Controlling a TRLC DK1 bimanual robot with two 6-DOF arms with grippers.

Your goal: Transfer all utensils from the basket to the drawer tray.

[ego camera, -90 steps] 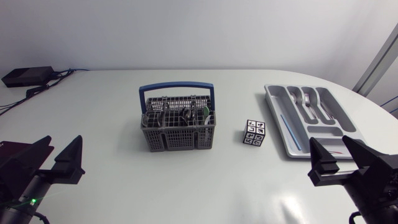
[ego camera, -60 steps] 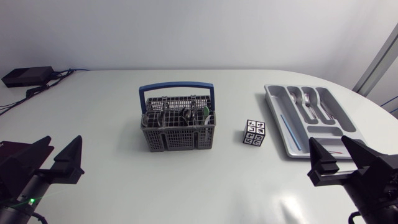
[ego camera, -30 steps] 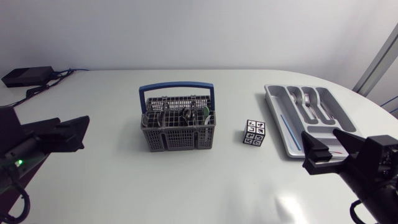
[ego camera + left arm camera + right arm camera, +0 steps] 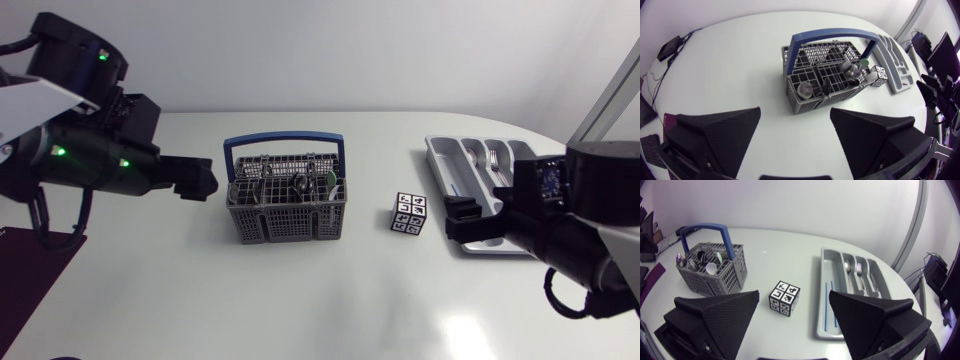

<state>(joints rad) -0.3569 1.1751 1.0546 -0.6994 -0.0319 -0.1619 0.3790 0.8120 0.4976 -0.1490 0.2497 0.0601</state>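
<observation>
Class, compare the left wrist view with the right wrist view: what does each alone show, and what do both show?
Only the left wrist view: the open left gripper, and a look down into the compartments of the grey mesh basket with a blue handle. Only the right wrist view: the open right gripper up close, and a silver fork, silver spoon and thin blue stick lying in the grey plastic drawer tray. Both: the basket with utensils, the tray, the black-and-white patterned cube and the white table.
</observation>
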